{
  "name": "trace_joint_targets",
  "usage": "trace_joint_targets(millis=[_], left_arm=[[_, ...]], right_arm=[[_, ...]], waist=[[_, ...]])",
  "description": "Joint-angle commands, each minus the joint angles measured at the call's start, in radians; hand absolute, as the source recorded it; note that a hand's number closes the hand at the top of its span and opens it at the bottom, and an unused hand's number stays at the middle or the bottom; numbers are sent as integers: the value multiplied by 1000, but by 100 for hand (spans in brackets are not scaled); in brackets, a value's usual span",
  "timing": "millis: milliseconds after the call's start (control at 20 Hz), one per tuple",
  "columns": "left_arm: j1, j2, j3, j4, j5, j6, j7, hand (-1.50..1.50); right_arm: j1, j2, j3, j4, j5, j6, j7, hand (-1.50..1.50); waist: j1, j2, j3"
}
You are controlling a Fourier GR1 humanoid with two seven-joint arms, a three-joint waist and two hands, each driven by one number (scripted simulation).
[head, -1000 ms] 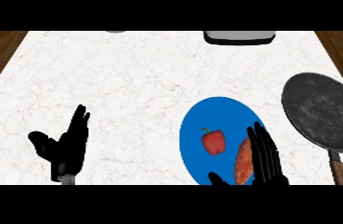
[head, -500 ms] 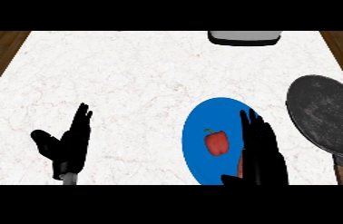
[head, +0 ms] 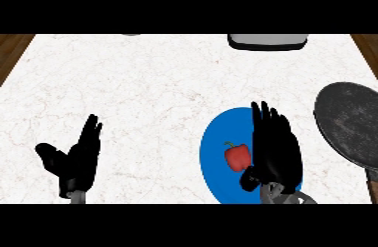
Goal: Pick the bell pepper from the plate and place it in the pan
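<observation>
The white marbled table (head: 162,91) carries a dark pan (head: 351,126) at its right edge and, just left of it, a blue plate (head: 214,156) on the near side. The right hand (head: 275,146) has slid farther over the plate's right half within the last second, its fingers straight and apart, clamped on nothing. The left hand (head: 77,161) rests open at the near left. The red bell pepper (head: 237,157) lies on the plate, just left of the right palm, so the grasp looks imminent but not yet made.
</observation>
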Motion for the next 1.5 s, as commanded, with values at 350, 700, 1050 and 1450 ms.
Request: trace_joint_targets(millis=[350,700,1050,1450], left_arm=[[-3,-32,18,59,-15,-19,21,0],[56,-16,37,12,-5,-56,41,0],[30,-42,56,38,-26,-55,27,0],[0,-43,52,6,-49,-54,75,0]], right_arm=[[-24,2,14,72,-80,65,58,-150],[31,-42,-8,107,-38,-89,-65,-150],[29,-17,-20,246,10,-182,-81,-150],[-51,-42,3,346,15,-251,-260,150]], waist=[[-11,2,-6],[-11,2,-5],[-11,2,-5],[-7,3,-5]])
